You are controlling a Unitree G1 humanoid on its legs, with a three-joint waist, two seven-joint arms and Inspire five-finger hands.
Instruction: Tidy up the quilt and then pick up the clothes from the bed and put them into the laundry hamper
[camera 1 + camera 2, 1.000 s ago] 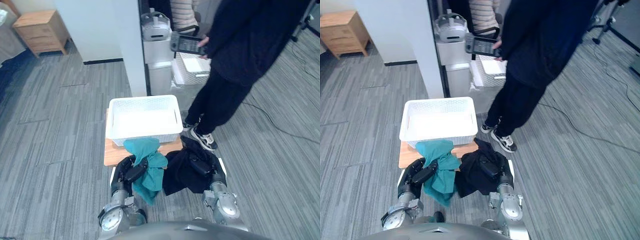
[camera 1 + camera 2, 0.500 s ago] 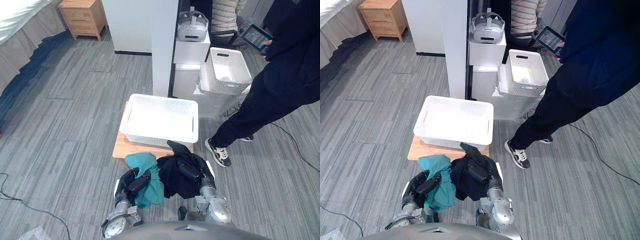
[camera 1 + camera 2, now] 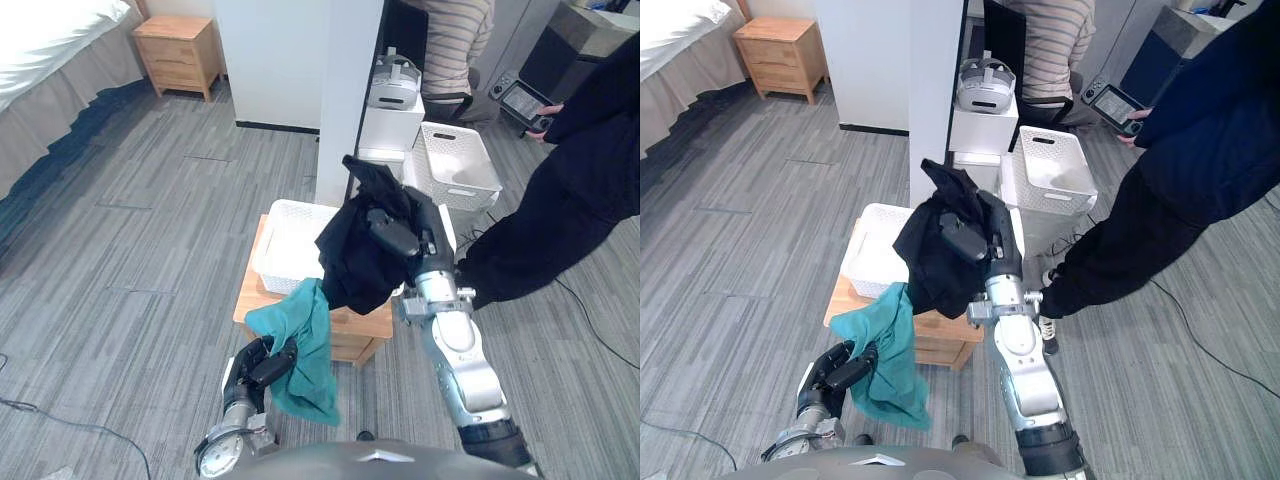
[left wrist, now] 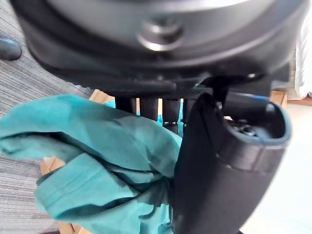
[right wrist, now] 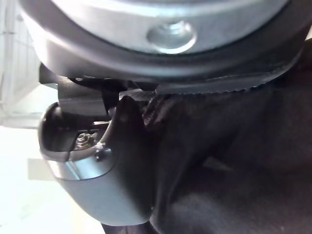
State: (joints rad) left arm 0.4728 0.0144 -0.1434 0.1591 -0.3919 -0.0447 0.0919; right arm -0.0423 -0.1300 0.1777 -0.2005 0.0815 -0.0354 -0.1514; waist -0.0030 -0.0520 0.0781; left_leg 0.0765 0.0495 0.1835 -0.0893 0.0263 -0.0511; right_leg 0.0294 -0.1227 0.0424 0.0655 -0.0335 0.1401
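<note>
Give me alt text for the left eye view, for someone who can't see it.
The robot's right hand holds a black garment raised over a white basket on a wooden stand. Its left hand holds a teal garment lower down; a person stands at right.

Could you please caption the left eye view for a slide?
Right hand holds black garment raised near white hamper; left hand grips teal garment.
</note>
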